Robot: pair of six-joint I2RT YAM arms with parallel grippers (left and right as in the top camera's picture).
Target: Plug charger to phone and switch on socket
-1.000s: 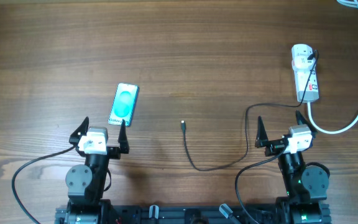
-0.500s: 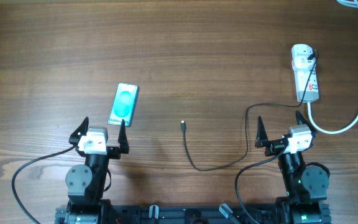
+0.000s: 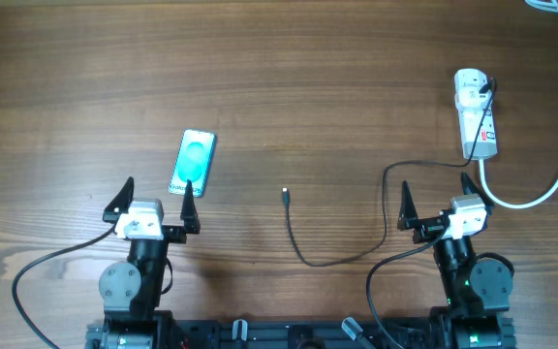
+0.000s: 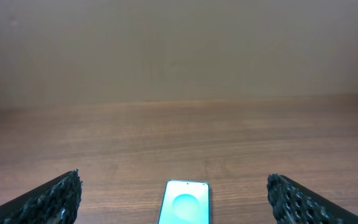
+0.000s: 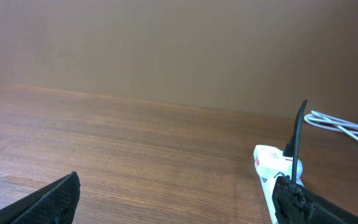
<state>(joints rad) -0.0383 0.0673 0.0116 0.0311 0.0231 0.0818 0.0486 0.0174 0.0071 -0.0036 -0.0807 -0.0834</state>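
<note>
- The charger point(image 3: 387, 204) lies loose on the wooden table point(image 3: 279, 78). Its connector tip point(image 3: 285, 194) sits near the middle, and the cable curls toward the near edge, then right and far toward the socket point(image 3: 474, 114).
- The phone point(image 3: 193, 163) lies flat, screen up, left of the tip and well apart from it, so nothing is plugged in yet.
- The socket sits at the far right, and a black plug appears to be seated in it. The switch state cannot be read.
- The left gripper point(image 3: 159, 184) hovers just near of the phone, fingers spread wide and holding nothing.
- The right gripper point(image 3: 435, 182) is likewise spread and empty, near of the socket, with the cable passing close by.
- By the look of it, the task is at its first step, fetching the phone.
- The next move probably calls for the left claw to reach for the phone.
</note>
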